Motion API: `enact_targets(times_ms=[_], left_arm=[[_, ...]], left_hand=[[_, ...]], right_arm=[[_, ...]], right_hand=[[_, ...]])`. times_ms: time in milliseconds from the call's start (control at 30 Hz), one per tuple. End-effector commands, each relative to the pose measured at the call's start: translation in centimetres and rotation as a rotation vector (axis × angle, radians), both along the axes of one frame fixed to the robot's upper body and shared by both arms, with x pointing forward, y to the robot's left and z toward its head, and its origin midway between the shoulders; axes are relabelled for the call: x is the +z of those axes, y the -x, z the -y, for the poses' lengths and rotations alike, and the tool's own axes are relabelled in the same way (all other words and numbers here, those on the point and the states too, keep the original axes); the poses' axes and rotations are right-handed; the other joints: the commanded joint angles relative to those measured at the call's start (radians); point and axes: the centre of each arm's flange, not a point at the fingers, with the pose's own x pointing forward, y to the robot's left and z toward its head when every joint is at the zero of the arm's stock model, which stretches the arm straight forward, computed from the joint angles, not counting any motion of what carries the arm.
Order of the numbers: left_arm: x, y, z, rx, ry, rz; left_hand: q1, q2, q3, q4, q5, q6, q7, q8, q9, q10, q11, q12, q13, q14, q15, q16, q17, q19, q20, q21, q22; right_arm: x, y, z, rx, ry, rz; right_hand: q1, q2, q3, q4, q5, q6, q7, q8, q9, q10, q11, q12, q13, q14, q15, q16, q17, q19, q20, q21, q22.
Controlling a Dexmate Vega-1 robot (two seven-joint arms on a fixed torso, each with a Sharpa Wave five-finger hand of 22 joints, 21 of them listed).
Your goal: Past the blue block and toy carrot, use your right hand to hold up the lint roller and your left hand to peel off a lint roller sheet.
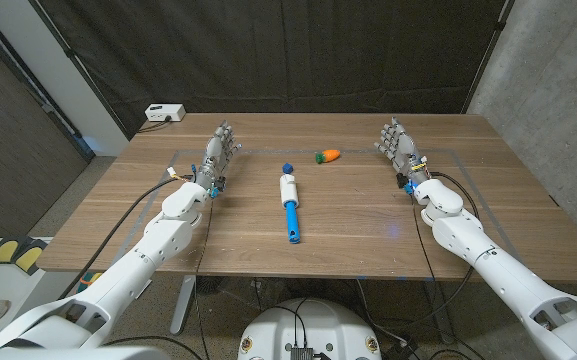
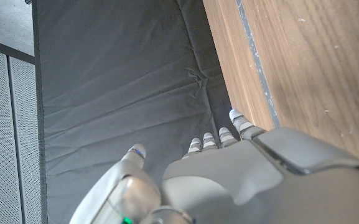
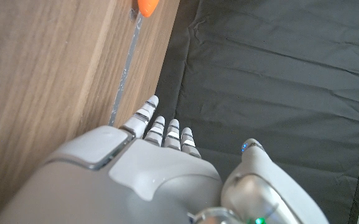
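The lint roller (image 1: 289, 205) lies long from 12 to 6, blue handle at 6. Left hand (image 1: 218, 156) and right hand (image 1: 400, 149) hold nothing, fingers apart.

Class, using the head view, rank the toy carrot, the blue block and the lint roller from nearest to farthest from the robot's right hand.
From the right hand:
1. Toy carrot, just toward the table's middle.
2. Blue block, farther across, at the roller's far end.
3. Lint roller, at the middle, its blue handle toward the robot.

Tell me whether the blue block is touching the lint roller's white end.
Cannot tell. In the head view the blue block sits right at the far tip of the lint roller, and no clear gap or contact shows between them.
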Motion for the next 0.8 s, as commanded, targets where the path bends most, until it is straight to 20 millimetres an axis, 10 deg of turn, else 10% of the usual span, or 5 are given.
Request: enact_targets(times_ms=[33, 800], left_arm=[[0.0, 0.1, 0.2, 0.002, 0.000, 0.000], [-0.2, 0.5, 0.7, -0.021, -0.003, 0.003]], left_hand=[[0.000, 0.047, 0.008, 0.000, 0.006, -0.010, 0.002, 0.005, 0.003, -0.006, 0.002, 0.005, 0.002, -0.021, 0.001, 0.005, 0.002, -0.010, -0.002, 0.005, 0.005], [0.000, 0.044, 0.002, -0.001, 0.006, 0.035, -0.010, 0.019, 0.004, 0.014, 0.012, 0.012, 0.002, -0.005, 0.014, 0.009, 0.002, -0.005, 0.026, -0.004, 0.005]], right_arm=[[-0.2, 0.4, 0.2, -0.010, 0.006, -0.002], [0.3, 4.9, -0.8, -0.138, 0.140, 0.069]], right_hand=[[0.011, 0.000, 0.006, -0.005, 0.005, -0.011, 0.005, 0.005, 0.004, 0.001, 0.013, 0.006, 0.004, -0.008, 0.002, 0.004, 0.002, 0.007, 0.000, 0.005, 0.004], [0.051, -0.003, 0.017, -0.044, -0.001, 0.024, -0.008, 0.019, 0.005, 0.038, 0.024, 0.016, 0.006, 0.045, 0.069, 0.020, 0.004, 0.024, 0.073, 0.008, 0.007]])
